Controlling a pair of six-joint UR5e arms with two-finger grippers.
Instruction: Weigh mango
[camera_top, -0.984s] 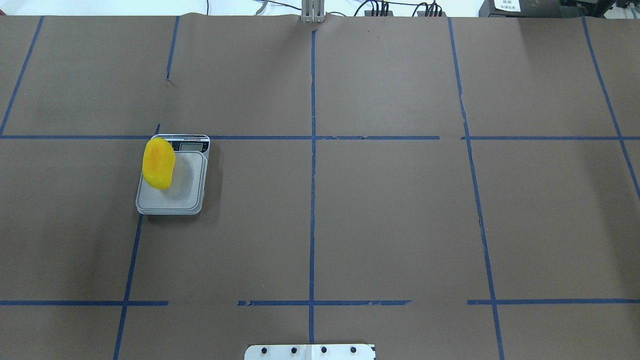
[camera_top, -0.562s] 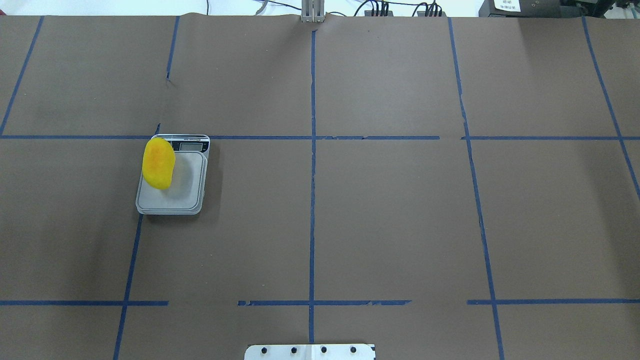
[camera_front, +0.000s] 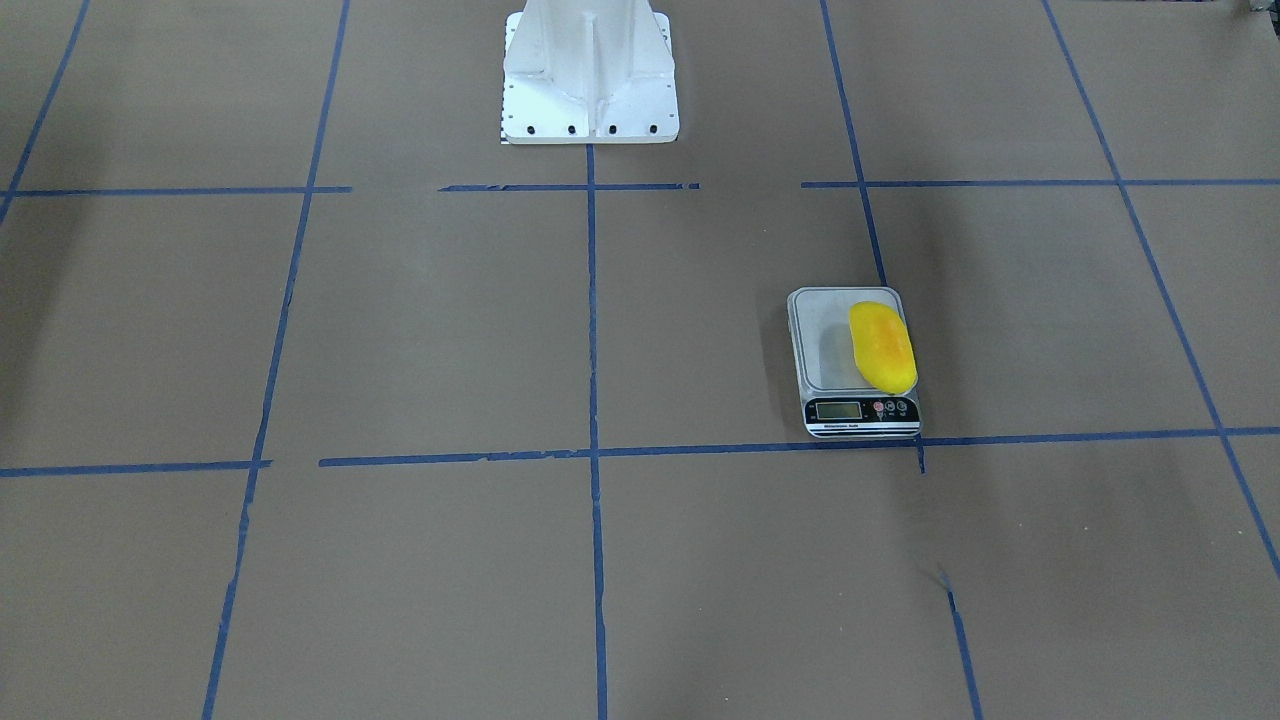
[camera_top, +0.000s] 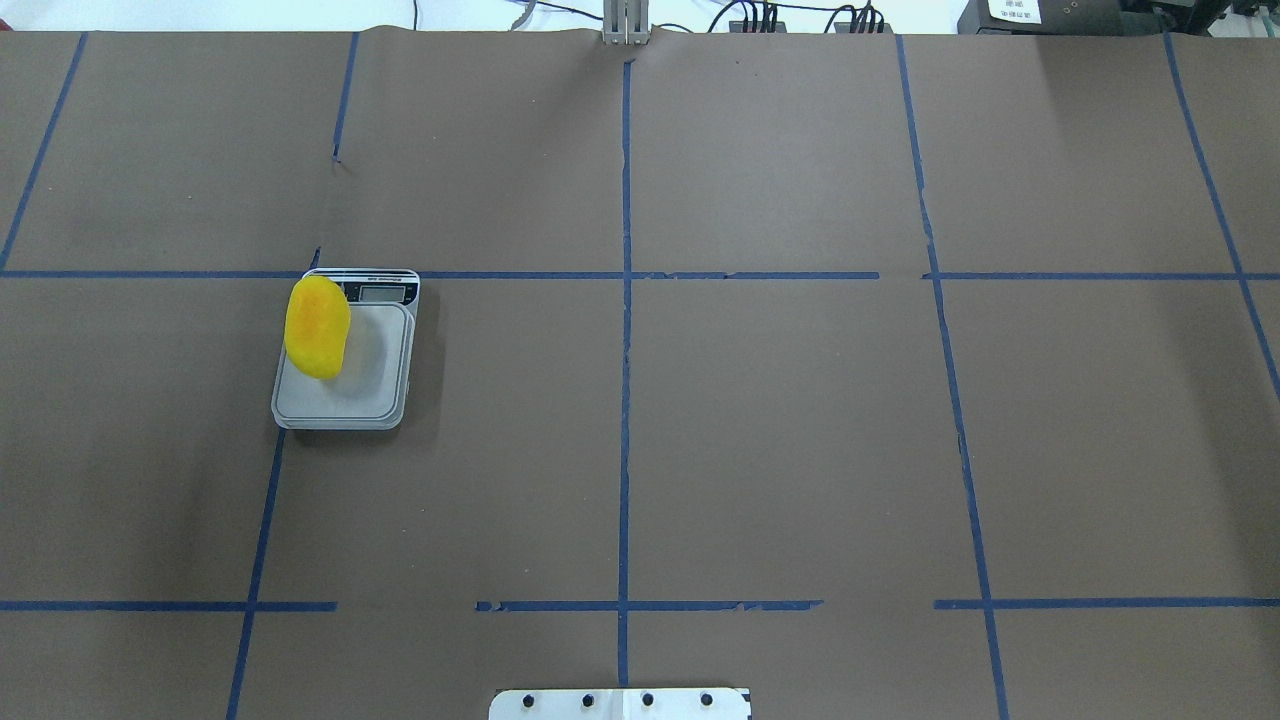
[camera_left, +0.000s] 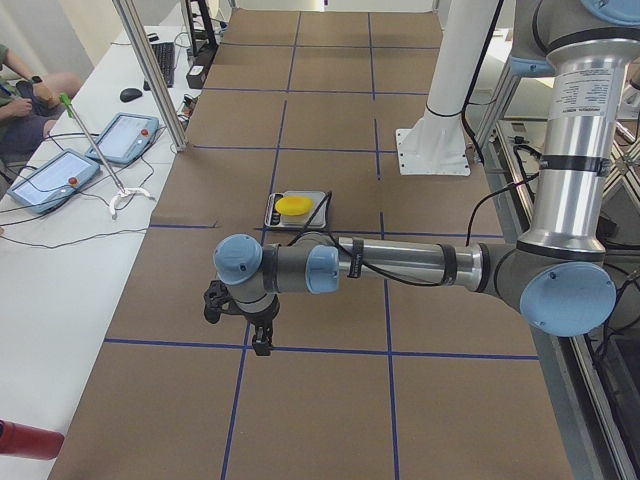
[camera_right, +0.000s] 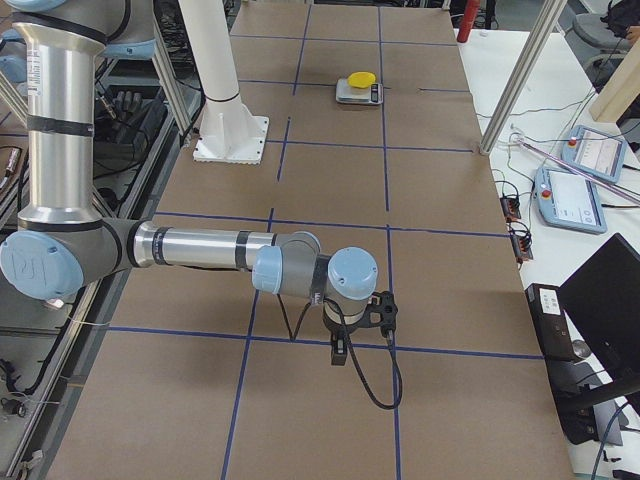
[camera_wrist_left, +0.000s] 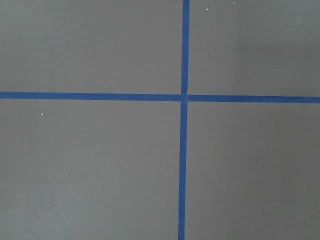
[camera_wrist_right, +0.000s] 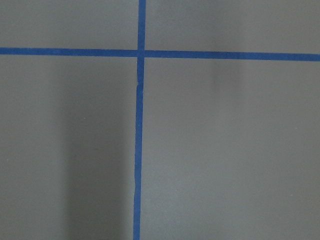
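Note:
The yellow mango (camera_top: 317, 327) lies on the left edge of the small digital scale's steel platform (camera_top: 345, 395), with its far end next to the display. It also shows on the scale (camera_front: 825, 340) in the front-facing view (camera_front: 882, 346), and in the side views (camera_left: 294, 206) (camera_right: 361, 79). My left gripper (camera_left: 261, 344) hangs over a tape crossing, well away from the scale. My right gripper (camera_right: 340, 354) hangs at the table's other end. Both show only in the side views, so I cannot tell whether they are open or shut. The wrist views show only brown paper and blue tape.
The table is covered in brown paper with a blue tape grid. The robot's white base (camera_front: 590, 70) stands at the table's near middle edge. Operator tablets (camera_left: 52, 178) (camera_right: 583, 196) and metal posts (camera_left: 150, 75) line the far side.

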